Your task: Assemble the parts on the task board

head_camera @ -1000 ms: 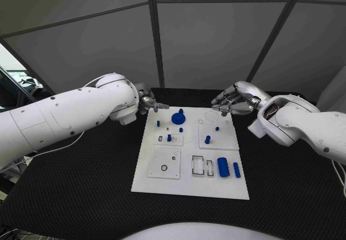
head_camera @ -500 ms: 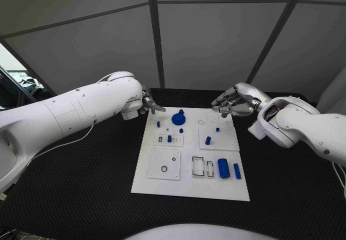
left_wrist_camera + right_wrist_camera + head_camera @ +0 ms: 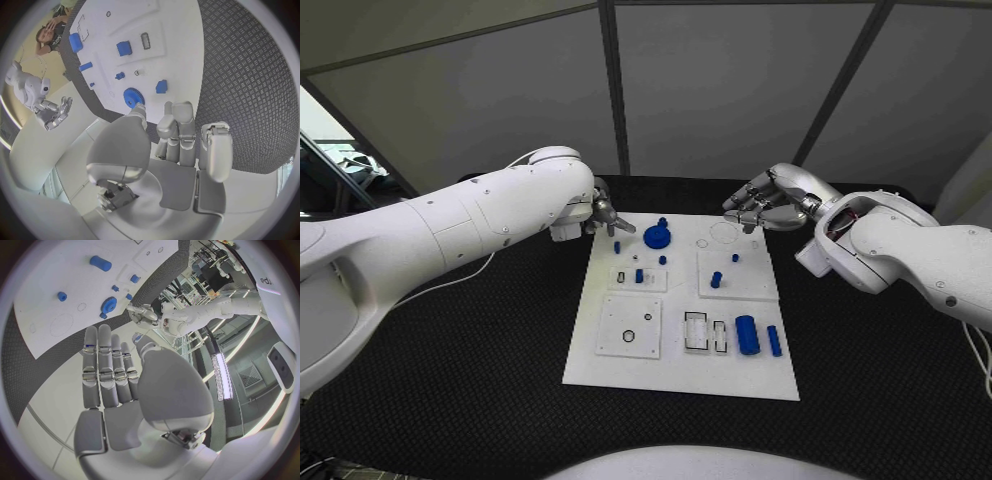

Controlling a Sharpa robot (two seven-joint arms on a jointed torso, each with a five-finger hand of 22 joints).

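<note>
We see our left hand (image 3: 606, 218) has moved closer to the blue gear (image 3: 656, 237) on the task board (image 3: 678, 372), fingers apart, empty; likely reaching to grasp.

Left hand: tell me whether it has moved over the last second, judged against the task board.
Yes. In the head view the left hand has crept toward the task board, now over its far left corner, nearer the blue gear.

A black textured table (image 3: 473, 350) stands before grey wall panels (image 3: 718, 90)
</note>
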